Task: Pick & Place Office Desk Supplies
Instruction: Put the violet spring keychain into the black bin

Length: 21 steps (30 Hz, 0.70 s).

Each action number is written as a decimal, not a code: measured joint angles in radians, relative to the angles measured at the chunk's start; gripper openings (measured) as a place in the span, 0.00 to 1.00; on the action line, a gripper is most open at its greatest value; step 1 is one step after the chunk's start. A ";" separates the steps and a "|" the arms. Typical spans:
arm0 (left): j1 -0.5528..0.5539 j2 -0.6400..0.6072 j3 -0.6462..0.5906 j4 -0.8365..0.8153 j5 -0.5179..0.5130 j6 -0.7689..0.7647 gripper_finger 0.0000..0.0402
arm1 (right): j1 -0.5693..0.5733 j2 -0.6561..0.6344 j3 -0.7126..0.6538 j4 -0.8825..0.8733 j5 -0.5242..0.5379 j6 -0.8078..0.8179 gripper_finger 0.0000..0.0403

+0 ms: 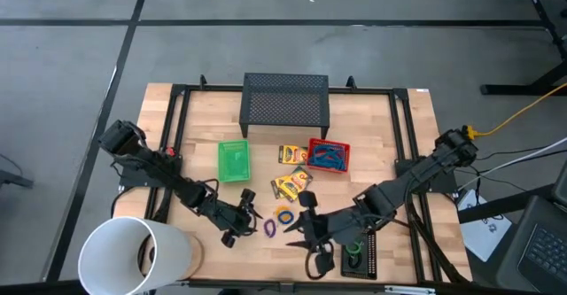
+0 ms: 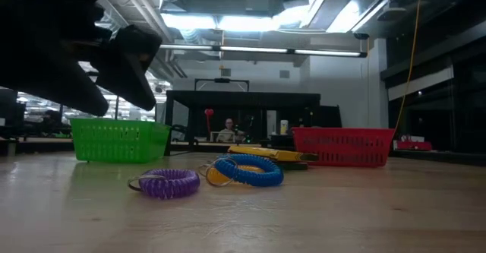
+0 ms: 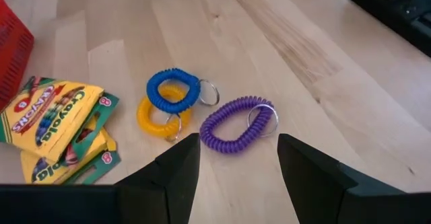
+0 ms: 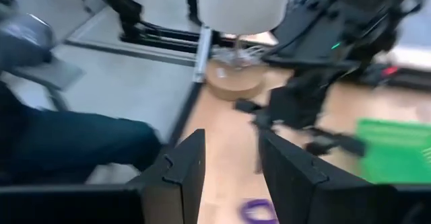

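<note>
A purple ring (image 3: pixel 236 123) lies flat on the wooden table (image 1: pixel 372 127), with a blue ring (image 3: pixel 173 88) resting on a yellow ring (image 3: pixel 156 116) beside it. Two yellow crayon boxes (image 3: pixel 54 126) lie stacked to one side, and another (image 1: pixel 293 154) lies beside the red tray (image 1: pixel 329 156), which holds a blue cord bundle. My left gripper (image 3: pixel 239 150) is open and low, its fingertips just short of the purple ring. My right gripper (image 4: pixel 232 170) is open, raised above the table near the rings (image 1: pixel 301 229), with nothing between its fingers.
A green tray (image 1: pixel 234 160) stands left of the crayon boxes and a black mesh tray (image 1: pixel 285 100) at the far edge. A big white cylinder (image 1: pixel 133 255) stands at the near left corner. A black tray (image 1: pixel 359 260) at the near right holds a green ring.
</note>
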 joint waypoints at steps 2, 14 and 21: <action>0.002 0.014 0.000 0.000 -0.001 0.000 0.49 | 0.000 -0.020 -0.002 -0.001 0.002 -0.042 0.35; 0.019 0.188 0.000 0.148 0.016 0.020 0.41 | -0.012 -0.342 -0.326 0.282 -0.205 -0.249 0.35; 0.017 0.181 0.034 0.078 0.010 0.056 0.42 | -0.042 -0.652 -0.782 0.675 -0.205 -0.182 0.35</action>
